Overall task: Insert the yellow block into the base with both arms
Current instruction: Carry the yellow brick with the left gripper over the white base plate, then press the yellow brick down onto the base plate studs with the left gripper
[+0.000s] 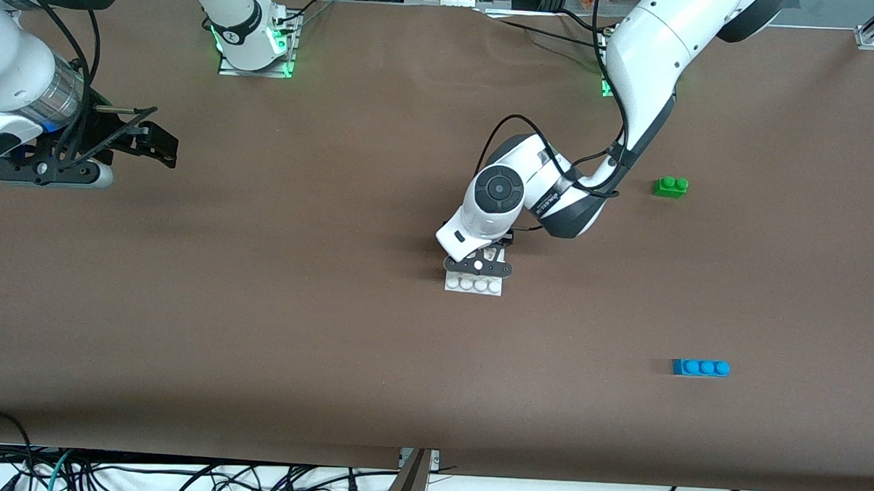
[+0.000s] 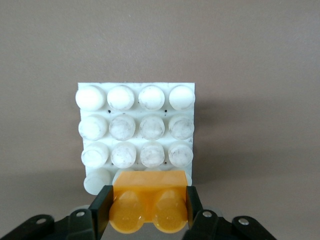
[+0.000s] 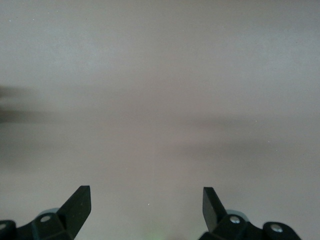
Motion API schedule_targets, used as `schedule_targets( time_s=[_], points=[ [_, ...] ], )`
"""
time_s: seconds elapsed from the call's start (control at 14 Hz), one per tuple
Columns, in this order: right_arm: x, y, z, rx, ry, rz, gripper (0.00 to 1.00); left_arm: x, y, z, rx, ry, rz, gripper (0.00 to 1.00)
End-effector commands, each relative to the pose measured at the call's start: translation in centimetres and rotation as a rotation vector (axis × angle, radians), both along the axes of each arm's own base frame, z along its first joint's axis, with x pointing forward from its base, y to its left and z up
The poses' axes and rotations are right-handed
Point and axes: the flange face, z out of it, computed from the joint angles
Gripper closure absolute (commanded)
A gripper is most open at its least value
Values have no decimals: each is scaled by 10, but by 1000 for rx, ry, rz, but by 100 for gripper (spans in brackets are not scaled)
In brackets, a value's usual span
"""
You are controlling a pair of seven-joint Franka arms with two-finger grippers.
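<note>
Left gripper [image 2: 148,209] clamped on yellow block [image 2: 149,200] over base [image 2: 135,127]; right gripper [image 3: 147,205] spread apart, waiting over bare table. Better to line up studs squarely, then press straight down.

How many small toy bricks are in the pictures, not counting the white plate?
3. The yellow block is held by the left gripper over the base; the green brick and the blue brick lie toward the left arm's end.

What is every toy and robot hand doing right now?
yellow block: gripped, over the base's edge row
base: flat on the table
left gripper: shut on the yellow block
right gripper: open, empty, waiting
green brick: lying loose
blue brick: lying loose
</note>
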Motion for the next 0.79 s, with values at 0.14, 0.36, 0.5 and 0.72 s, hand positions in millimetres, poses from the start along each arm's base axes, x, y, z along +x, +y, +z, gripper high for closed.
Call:
schedule_targets(
  time_s=[0.14, 0.36, 0.5, 0.72],
  points=[
    [-5, -2, 6, 1, -1, -2, 1, 3, 4, -5, 24, -26, 19, 75],
    [-5, -1, 6, 1, -1, -2, 1, 10, 9, -7, 18, -51, 35, 75],
    [-5, 0, 6, 1, -1, -5, 1, 10, 9, -7, 18, -51, 35, 75],
    [-5, 0, 6, 1, -1, -6, 1, 12, 12, -9, 31, -65, 28, 75]
  ],
)
